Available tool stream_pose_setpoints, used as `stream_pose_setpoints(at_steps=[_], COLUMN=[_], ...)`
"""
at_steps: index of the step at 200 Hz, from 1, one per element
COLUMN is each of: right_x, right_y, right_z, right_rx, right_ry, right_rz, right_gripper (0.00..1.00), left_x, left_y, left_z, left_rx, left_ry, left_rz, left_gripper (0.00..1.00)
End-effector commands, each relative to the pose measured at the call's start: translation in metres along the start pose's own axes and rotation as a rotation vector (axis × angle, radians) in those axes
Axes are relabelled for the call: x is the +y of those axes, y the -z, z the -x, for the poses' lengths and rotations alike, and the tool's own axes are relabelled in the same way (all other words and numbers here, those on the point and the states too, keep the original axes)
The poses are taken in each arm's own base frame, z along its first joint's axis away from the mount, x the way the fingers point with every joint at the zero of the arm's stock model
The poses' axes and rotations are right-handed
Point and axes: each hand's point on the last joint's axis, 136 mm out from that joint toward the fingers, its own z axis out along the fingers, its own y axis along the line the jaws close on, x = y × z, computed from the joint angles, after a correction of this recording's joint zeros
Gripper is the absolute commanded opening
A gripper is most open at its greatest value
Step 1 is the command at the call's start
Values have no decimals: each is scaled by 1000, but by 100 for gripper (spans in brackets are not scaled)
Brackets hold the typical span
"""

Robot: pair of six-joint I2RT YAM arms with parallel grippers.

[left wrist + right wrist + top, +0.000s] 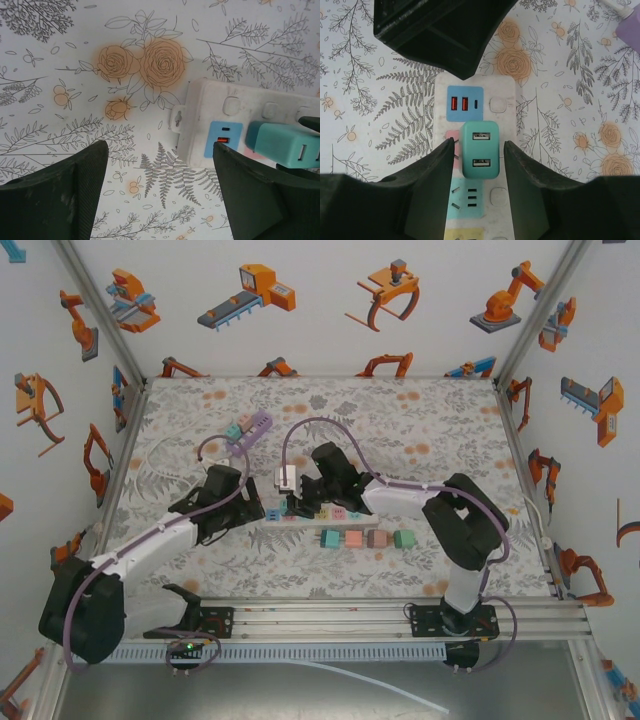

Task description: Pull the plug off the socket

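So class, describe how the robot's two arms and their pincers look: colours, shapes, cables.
Both the left arm and right arm have white links between bulky black joints, with a lilac cable looped along each. The left pincer and right pincer each carry two dark, wedge-shaped fingers.

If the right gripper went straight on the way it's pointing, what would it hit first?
Probably the teal plug, which sits between the fingers of the right gripper, seated in the white power strip; depth is hard to judge.
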Motion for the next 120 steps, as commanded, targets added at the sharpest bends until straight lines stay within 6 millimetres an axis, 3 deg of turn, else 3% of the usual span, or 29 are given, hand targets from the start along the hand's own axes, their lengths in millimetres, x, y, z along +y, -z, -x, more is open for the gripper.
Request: stream_pose_setpoints(at_steps=[1,58,120], right_x=[1,1,-6], right_y=[-3,-4,-2], right_z=[12,15,25], right_rx=[-33,-54,-85], right_ry=[0,-4,-18], right_rz=[28,30,6], right_gripper=[42,33,24], left_x=[-16,-19,-5], left_y=[-1,-16,-25], left_z=[8,-9,-22], left_rx=[6,87,134], left_ry=[4,-21,-38], left_rz=[-57,-67,10], left_gripper=[77,76,75])
